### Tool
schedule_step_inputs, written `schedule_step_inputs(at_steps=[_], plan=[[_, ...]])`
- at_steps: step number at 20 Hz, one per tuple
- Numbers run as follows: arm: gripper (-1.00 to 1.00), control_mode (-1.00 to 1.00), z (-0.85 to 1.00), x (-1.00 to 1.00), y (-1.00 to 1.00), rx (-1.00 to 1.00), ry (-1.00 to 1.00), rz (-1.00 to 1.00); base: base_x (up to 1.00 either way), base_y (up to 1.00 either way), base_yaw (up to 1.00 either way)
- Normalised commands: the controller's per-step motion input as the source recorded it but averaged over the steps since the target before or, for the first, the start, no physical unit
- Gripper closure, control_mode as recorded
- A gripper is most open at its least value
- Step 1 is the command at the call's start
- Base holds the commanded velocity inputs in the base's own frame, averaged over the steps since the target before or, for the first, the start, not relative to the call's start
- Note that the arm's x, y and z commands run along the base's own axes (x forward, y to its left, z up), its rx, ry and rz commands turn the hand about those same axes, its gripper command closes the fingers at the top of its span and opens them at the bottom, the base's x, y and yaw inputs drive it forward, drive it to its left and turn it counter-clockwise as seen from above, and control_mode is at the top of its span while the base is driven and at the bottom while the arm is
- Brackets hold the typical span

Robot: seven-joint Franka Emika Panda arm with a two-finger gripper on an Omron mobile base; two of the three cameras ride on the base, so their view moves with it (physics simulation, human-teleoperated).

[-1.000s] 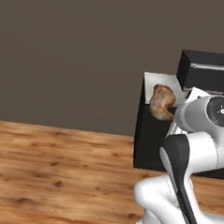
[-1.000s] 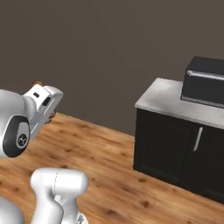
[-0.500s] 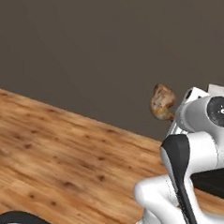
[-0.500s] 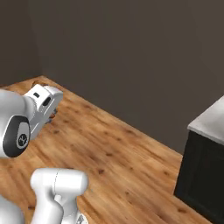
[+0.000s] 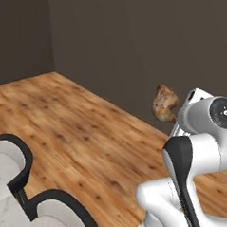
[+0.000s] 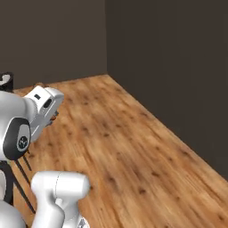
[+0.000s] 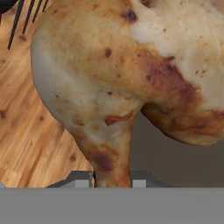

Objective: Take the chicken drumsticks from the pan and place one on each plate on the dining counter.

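Chicken drumstick (image 5: 164, 103), golden-brown and glossy, hangs in the air at the upper right of the left base view, clamped in the gripper (image 5: 178, 120) at the end of the white arm (image 5: 204, 140). The jaws are drawn in narrow on the meat, their tips showing on either side of the bone end. In the hand view the drumstick (image 7: 127, 74) takes up most of the frame, its plump body across the top and its tapering bone end running down to the bottom centre, where it sits between the gripper's (image 7: 113, 183) two fingertips. Brown scorch marks spot the pale skin.

Below and behind the drumstick lies a wooden plank floor (image 5: 85, 137), running from the left edge toward the lower right of the left base view, backed by dark grey walls (image 5: 129, 45). Dark-rimmed chairs with pale seats (image 5: 8, 159) stand at the lower left of that view. In the right base view the arm's hand (image 6: 44, 107) sits at the left centre, over the same floor (image 6: 133, 151), with walls meeting in a corner at the upper middle.
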Motion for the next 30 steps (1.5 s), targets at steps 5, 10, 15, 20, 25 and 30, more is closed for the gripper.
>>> schedule_step_inputs(at_steps=[5, 10, 15, 20, 25, 30], plan=[[1.0, 1.0, 0.0, 0.0, 0.0, 0.0, 0.0, 0.0, 0.0, 0.86, 0.53], [1.0, 1.0, 0.0, 0.0, 0.0, 0.0, 0.0, 0.0, 0.27, 0.21, 0.46], [1.0, 1.0, 0.0, 0.0, 0.0, 0.0, 0.0, 0.0, 0.48, -0.15, 0.49], [1.0, 1.0, 0.0, 0.0, 0.0, 0.0, 0.0, 0.0, 0.62, -0.31, 0.57], [1.0, 1.0, 0.0, 0.0, 0.0, 0.0, 0.0, 0.0, 0.68, -0.62, 0.62], [1.0, 1.0, 0.0, 0.0, 0.0, 0.0, 0.0, 0.0, 0.52, -0.9, 0.61]])
